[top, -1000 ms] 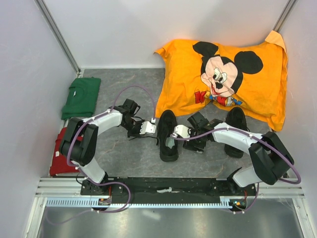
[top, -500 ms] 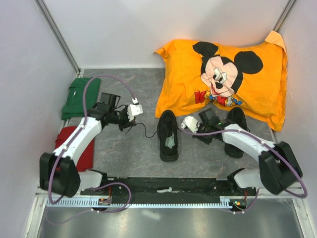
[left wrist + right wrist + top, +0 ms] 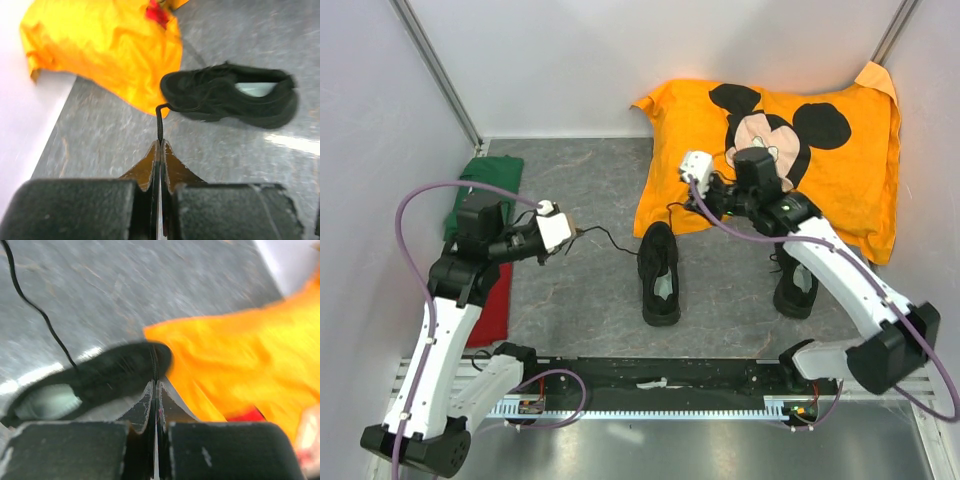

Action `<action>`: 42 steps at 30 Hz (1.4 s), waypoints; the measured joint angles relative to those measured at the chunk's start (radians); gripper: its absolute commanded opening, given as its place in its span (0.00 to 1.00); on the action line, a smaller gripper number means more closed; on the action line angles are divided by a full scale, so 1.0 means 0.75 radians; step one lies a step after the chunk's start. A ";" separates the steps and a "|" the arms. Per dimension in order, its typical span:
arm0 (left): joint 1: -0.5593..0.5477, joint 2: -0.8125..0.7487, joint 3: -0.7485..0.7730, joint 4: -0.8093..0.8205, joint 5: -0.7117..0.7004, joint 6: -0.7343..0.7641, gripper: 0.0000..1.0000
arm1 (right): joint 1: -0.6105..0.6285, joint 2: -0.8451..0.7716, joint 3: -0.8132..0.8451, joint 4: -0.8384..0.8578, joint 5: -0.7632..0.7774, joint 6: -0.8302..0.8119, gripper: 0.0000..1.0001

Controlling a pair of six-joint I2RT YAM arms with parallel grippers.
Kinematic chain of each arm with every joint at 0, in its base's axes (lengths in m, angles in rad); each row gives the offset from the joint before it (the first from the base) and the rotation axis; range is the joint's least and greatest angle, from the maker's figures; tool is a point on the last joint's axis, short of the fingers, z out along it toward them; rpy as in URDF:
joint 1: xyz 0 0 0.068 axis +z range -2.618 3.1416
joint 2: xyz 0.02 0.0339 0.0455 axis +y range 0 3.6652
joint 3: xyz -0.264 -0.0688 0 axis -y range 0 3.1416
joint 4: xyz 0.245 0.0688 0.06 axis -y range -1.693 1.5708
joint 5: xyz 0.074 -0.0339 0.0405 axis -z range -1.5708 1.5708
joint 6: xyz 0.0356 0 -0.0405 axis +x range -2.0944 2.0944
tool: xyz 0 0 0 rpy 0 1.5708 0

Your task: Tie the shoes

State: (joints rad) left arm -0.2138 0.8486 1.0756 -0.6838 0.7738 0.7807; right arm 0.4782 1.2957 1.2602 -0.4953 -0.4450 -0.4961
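Observation:
One black shoe lies mid-table with its toe towards the pillow; the left wrist view shows this shoe from the side, pale insole showing. My left gripper hangs to its left, shut on a thin black lace that runs back to the shoe. Raised over the pillow's edge, my right gripper is shut on the other lace end, which leads to the shoe below. The second shoe stands at the right, partly hidden under my right arm.
An orange Mickey Mouse pillow fills the back right. A folded green shirt and a red cloth lie along the left wall. White walls close in on three sides, and a metal rail runs along the near edge.
Both arms pulled away from the middle shoe: left arm swung left, right arm rose back over the pillow. The right gripper shut on a lace; both laces are now drawn out.

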 measured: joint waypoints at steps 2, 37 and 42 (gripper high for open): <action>0.000 -0.022 0.033 -0.075 0.053 0.029 0.02 | 0.060 0.084 0.047 0.034 -0.035 0.030 0.00; -0.009 0.097 0.007 -0.124 0.332 -0.037 0.01 | 0.259 0.501 0.299 0.225 -0.216 0.308 0.92; -0.009 0.478 0.036 0.278 0.240 -0.273 0.02 | 0.204 0.248 0.190 0.166 -0.105 0.227 0.84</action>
State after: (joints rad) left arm -0.2203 1.2068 1.1027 -0.4755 0.9539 0.5758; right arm 0.6312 1.4815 1.4029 -0.3710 -0.5236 -0.3256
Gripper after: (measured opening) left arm 0.022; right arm 0.893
